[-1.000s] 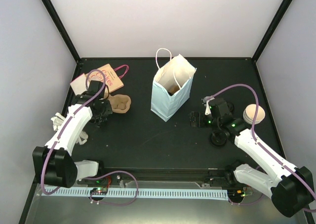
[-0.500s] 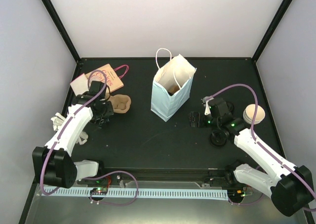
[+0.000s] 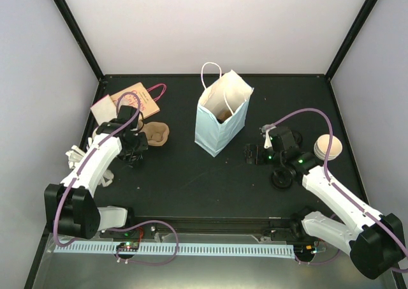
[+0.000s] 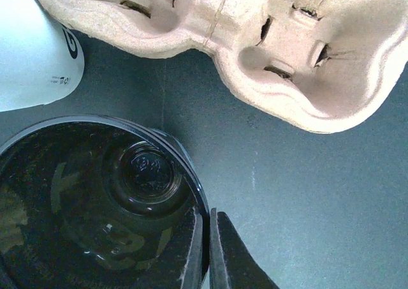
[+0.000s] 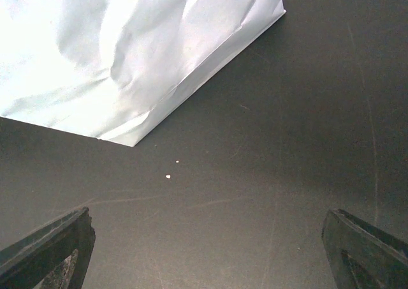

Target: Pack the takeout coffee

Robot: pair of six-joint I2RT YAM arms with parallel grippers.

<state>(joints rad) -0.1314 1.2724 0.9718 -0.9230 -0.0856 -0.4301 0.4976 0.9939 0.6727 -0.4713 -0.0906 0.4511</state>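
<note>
Slightly nearer frame centre than a second ago, the left gripper [image 4: 206,231] is clamped on the rim of a clear plastic cup, lower left in its wrist view. Above it lies the pulp cup carrier [image 4: 287,53]; a white cup [image 4: 32,59] shows upper left. Overhead, the paper bag [image 3: 220,120] stands upright at mid-frame. The right gripper [image 5: 207,238] hangs over the table [image 5: 287,110] beside the bag's base, jaws spread wide.

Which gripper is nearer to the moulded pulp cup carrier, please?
Left. The left gripper, shut on the rim of a clear plastic cup, sits just beside the cup carrier; the right gripper hangs open on the far side of the paper bag.
</note>
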